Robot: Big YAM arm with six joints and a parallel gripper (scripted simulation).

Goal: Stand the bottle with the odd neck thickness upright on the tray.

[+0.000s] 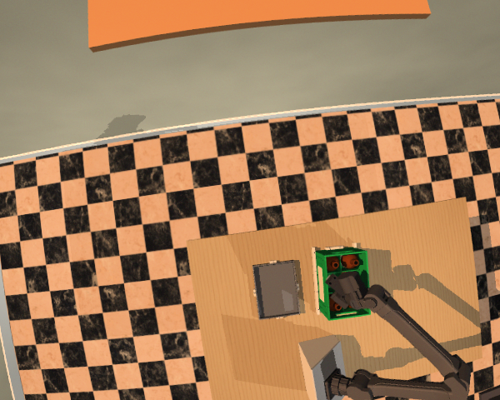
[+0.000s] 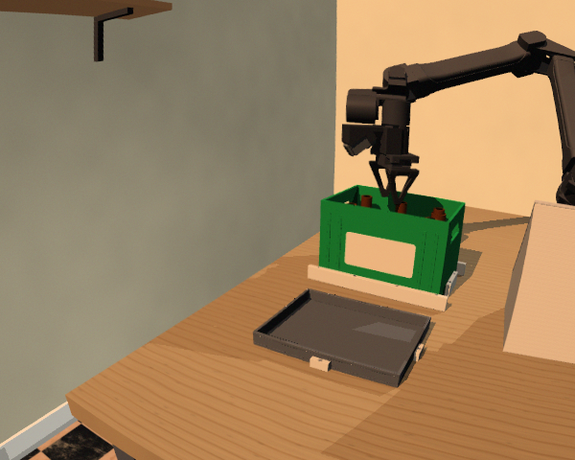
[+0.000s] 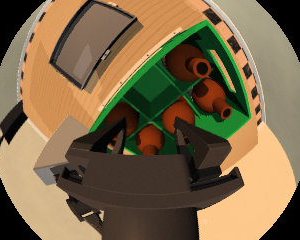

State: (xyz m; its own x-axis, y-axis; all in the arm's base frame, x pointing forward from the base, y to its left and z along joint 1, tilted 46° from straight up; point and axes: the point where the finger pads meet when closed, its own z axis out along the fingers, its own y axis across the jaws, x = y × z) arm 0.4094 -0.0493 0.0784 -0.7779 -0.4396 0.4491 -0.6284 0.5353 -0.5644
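Observation:
The green crate (image 1: 349, 317) (image 2: 333, 247) (image 3: 152, 95) holds five reddish-brown bottles. Two stand at the wall end, one tray-side (image 1: 334, 263) (image 3: 182, 60) and one beside it (image 1: 352, 261) (image 3: 208, 94). The others are a middle bottle (image 3: 177, 116), a near-end tray-side bottle (image 1: 337, 305) (image 3: 121, 116) and its neighbour (image 3: 150, 137). The middle tray-side compartment is empty. My gripper (image 2: 396, 199) (image 3: 150, 121) is partly open with nothing between its fingers, pointing down at the crate's rim height. Three necks are partly hidden; I cannot tell which differs. The dark tray (image 1: 276, 288) (image 2: 322, 327) (image 3: 90, 45) is empty.
Pale strips (image 2: 377, 287) stand low along the crate's sides. Small pale blocks (image 2: 320, 363) touch the tray. A large pale box (image 1: 312, 366) (image 2: 550, 287) stands on the near side. A shelf (image 1: 258, 12) (image 2: 55, 7) is on the wall.

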